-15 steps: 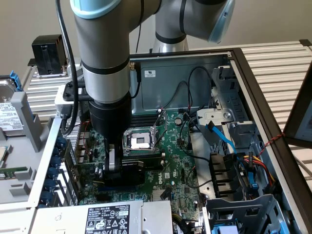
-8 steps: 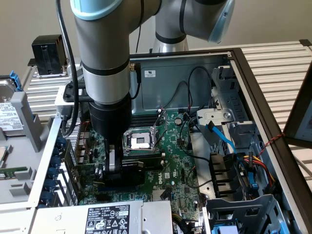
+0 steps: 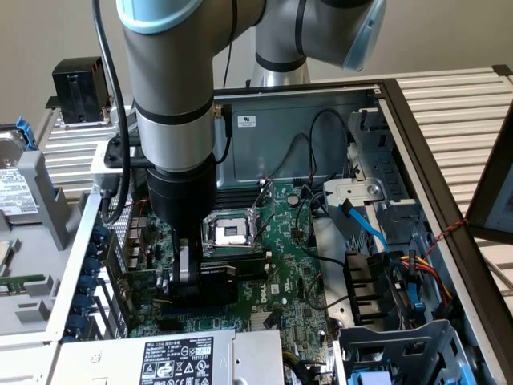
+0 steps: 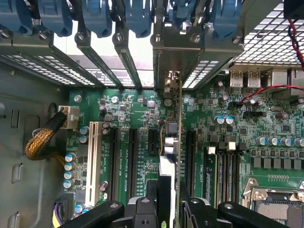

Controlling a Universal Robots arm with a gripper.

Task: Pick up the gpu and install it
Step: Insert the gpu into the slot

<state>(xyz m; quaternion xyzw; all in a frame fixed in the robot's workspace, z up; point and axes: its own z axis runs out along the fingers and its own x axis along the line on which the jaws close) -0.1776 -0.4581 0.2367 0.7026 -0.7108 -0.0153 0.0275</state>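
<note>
Black gripper [image 4: 168,209] linkages sit closest to your wrist camera, and between the fingers you see the gpu [image 4: 174,142] edge-on: a thin card standing upright over the motherboard [image 4: 266,123], its metal end bracket reaching the rear slot wall [image 4: 190,52] of the case. The fingers are clenched on the card's top edge; they have not let go.

Judging by this, you have the pickup done and the card carried down to the board. It stands in line with one of the long black expansion slots [image 4: 190,156], just beside the short black slot [image 4: 153,140]. Whether its edge connector is fully pressed home you cannot tell, because the card hides its own foot. Seating and releasing look like what is left.

In the exterior view the gripper [image 3: 186,277] is low over the motherboard [image 3: 288,241], just beside the silver processor socket [image 3: 231,231], on the exterior view's left of it.

Around the card, watch the blue retaining clips [image 4: 95,19] on the slot wall, right above the bracket. The white slot [image 4: 93,156] and a braided cable bundle [image 4: 40,142] lie further from the card, well apart. The red and black wires [image 4: 266,90] run across the motherboard near the rear ports, clear of the card's line.
</note>
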